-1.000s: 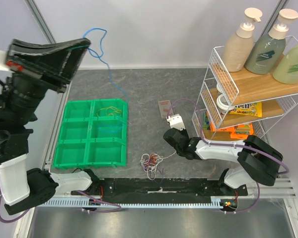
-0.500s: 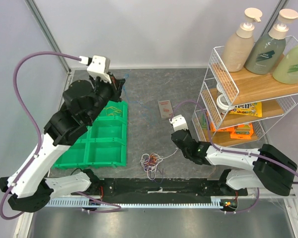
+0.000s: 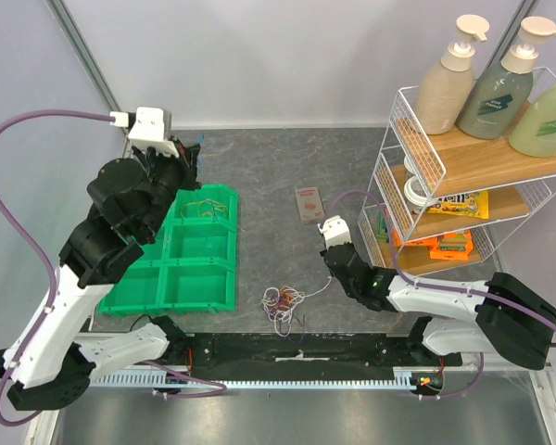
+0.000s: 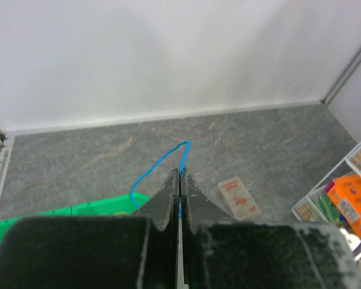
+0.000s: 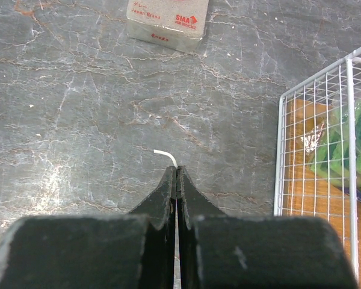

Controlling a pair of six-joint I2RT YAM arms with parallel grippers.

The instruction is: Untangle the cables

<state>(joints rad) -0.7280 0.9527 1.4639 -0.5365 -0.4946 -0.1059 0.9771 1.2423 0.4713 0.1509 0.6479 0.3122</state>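
Left tool (image 4: pixel 180 173) on thin looped blue cable (image 4: pixel 159 161)

The blue cable (image 4: pixel 150 172) vanishes between the left jaws at 6 o'clock. Of the white cable (image 5: pixel 166 156) only a tip shows past the right jaws.

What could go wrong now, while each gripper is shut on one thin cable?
1. The right gripper pinches the white cable close to its end. Only a short tip shows past the fingers, so it may slip out when pulled.
2. The blue cable in the left gripper loops over the bare table beyond the green tray. If released here, it would likely land outside the tray.
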